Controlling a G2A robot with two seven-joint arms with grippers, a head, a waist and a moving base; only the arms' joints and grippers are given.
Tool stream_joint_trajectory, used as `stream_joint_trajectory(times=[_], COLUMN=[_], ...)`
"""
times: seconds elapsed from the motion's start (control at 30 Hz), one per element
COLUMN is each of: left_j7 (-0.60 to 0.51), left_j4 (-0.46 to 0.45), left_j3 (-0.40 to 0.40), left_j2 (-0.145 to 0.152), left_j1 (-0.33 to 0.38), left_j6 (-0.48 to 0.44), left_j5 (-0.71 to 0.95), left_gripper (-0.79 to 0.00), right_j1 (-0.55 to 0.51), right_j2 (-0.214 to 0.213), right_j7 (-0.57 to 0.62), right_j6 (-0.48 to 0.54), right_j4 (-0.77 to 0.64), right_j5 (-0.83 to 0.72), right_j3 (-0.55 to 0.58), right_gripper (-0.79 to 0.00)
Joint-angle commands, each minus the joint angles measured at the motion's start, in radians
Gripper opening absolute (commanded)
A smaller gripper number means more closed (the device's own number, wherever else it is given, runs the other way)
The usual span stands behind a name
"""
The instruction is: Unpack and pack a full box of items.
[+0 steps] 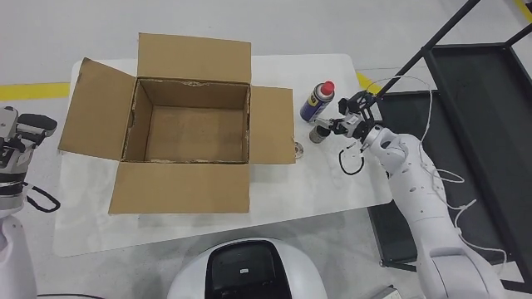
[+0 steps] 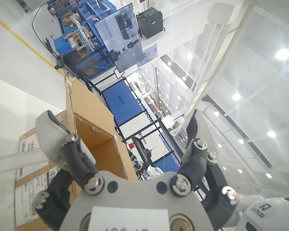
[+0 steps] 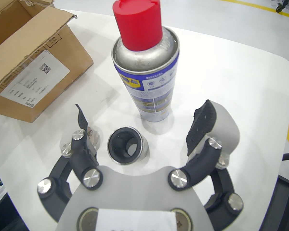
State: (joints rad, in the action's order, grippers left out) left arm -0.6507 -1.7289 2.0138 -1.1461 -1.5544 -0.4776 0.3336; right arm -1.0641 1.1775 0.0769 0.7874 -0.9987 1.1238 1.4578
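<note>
Right gripper [image 3: 142,117] spread wide astride 1 black cylinder [image 3: 127,144] beside upright spray can [image 3: 147,73]; left gripper [image 2: 121,121] spread, near open box [image 1: 193,58].

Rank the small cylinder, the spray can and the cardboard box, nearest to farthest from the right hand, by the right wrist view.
1. Small cylinder, on the table, closest.
2. Spray can, upright just beyond it.
3. Cardboard box, farthest, flaps open, at the table's middle.

Cardboard box [image 1: 193,133] open, empty, flaps splayed; red-capped blue spray can [image 1: 318,101] upright on the counter [image 1: 278,208] near one flap; short black-lined metal sleeve [image 3: 127,145] just beside the can.
</note>
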Motion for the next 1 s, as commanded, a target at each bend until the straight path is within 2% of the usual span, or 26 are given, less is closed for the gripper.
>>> stream_joint_trajectory(times=[0.0, 0.27, 0.47, 0.5, 0.53, 0.57, 0.63, 0.67, 0.97], left_j7=[0.000, 0.000, 0.000, 0.000, 0.000, 0.000, 0.000, 0.000, 0.000], left_j4=[0.000, 0.000, 0.000, 0.000, 0.000, 0.000, 0.000, 0.000, 0.000], left_j3=[0.000, 0.000, 0.000, 0.000, 0.000, 0.000, 0.000, 0.000, 0.000], left_j2=[0.000, 0.000, 0.000, 0.000, 0.000, 0.000, 0.000, 0.000, 0.000], left_j1=[0.000, 0.000, 0.000, 0.000, 0.000, 0.000, 0.000, 0.000, 0.000], left_j6=[0.000, 0.000, 0.000, 0.000, 0.000, 0.000, 0.000, 0.000, 0.000], left_j5=[0.000, 0.000, 0.000, 0.000, 0.000, 0.000, 0.000, 0.000, 0.000], left_gripper=[0.000, 0.000, 0.000, 0.000, 0.000, 0.000, 0.000, 0.000, 0.000], right_j1=[0.022, 0.122, 0.174, 0.181, 0.188, 0.194, 0.203, 0.208, 0.220], right_j2=[0.007, 0.035, 0.050, 0.053, 0.055, 0.056, 0.059, 0.060, 0.057], right_j7=[-0.011, -0.099, -0.146, -0.151, -0.160, -0.170, -0.186, -0.192, -0.288], right_j6=[-0.020, -0.101, -0.121, -0.122, -0.124, -0.126, -0.127, -0.125, -0.047], right_j4=[0.017, 0.151, 0.240, 0.251, 0.262, 0.272, 0.292, 0.301, 0.346], right_j5=[0.008, 0.016, 0.003, 0.002, -0.001, -0.003, -0.007, -0.007, -0.014], right_j3=[-0.032, -0.122, -0.161, -0.167, -0.170, -0.174, -0.180, -0.184, -0.187], right_gripper=[0.000, 0.000, 0.000, -0.040, -0.142, -0.394, -0.603, -0.779, -0.785])
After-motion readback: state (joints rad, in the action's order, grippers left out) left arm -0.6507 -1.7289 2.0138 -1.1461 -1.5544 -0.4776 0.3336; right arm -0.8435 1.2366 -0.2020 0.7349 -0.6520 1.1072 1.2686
